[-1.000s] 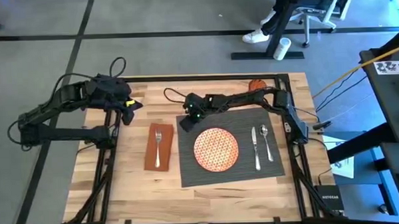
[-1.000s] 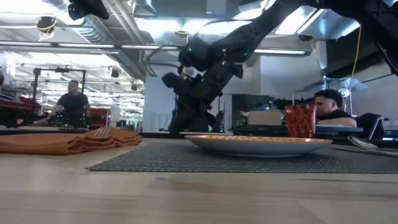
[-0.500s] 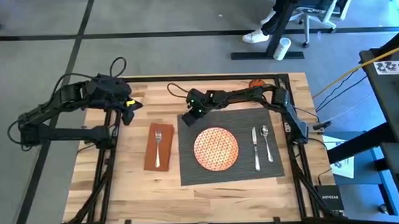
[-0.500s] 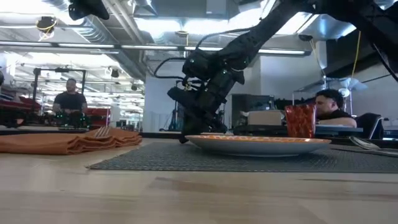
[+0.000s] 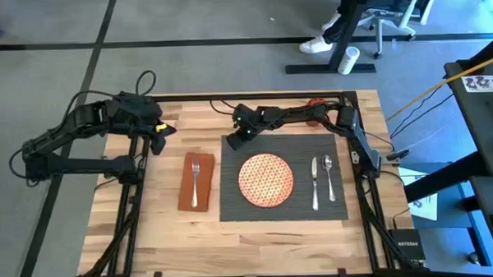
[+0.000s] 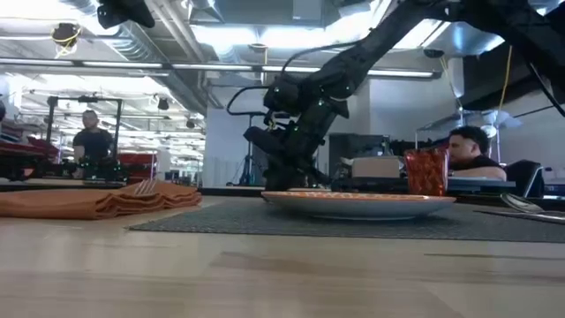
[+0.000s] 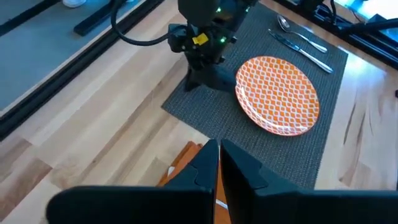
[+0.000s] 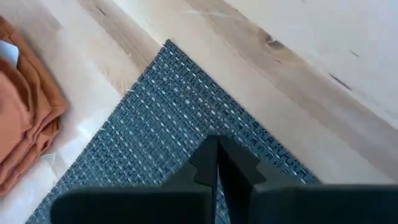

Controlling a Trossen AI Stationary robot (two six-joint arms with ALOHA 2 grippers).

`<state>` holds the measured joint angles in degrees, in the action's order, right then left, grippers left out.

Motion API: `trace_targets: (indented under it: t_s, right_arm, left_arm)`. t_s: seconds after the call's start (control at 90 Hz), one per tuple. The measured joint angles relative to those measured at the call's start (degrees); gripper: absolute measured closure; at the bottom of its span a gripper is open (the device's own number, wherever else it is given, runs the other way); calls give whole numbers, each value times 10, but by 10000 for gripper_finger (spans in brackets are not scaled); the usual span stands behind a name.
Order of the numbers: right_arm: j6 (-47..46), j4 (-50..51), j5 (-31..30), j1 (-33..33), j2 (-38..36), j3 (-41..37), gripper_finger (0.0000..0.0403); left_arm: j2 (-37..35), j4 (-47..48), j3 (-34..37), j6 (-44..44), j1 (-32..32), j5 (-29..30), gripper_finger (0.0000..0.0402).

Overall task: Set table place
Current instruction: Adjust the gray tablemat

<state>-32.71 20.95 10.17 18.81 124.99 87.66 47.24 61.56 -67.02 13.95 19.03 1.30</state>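
Pressing down on the placemat [image 5: 282, 177]'s far-left corner, the right pincer [image 5: 234, 140] seems closed, fingers together.

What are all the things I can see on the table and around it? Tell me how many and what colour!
table: one, light wood, under everything.
placemat: one, dark grey, right of the napkin.
plate: one, orange patterned, on the placemat.
napkin: one, brown, left of the placemat.
fork: one, silver, on the napkin.
knife: one, silver, right of the plate.
spoon: one, silver, beside the knife.
cup: one, orange, behind the plate.
left gripper: shut, above the table's far left edge.
right gripper: shut, on the placemat's far left corner.
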Motion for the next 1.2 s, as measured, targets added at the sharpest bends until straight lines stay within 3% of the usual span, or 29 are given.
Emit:
trace_targets:
  t_s: [0.211,0.456,1.2]
  right_arm:
    - [30,27,4,-58,-24,54,403]
    - [55,68,-20,-118,-21,43,403]
    - [42,18,0,-128,34,43,403]
  left_arm:
    - [0,3,0,2,0,0,402]
    - [0,27,0,6,0,0,402]
    - [1,26,0,9,0,0,402]
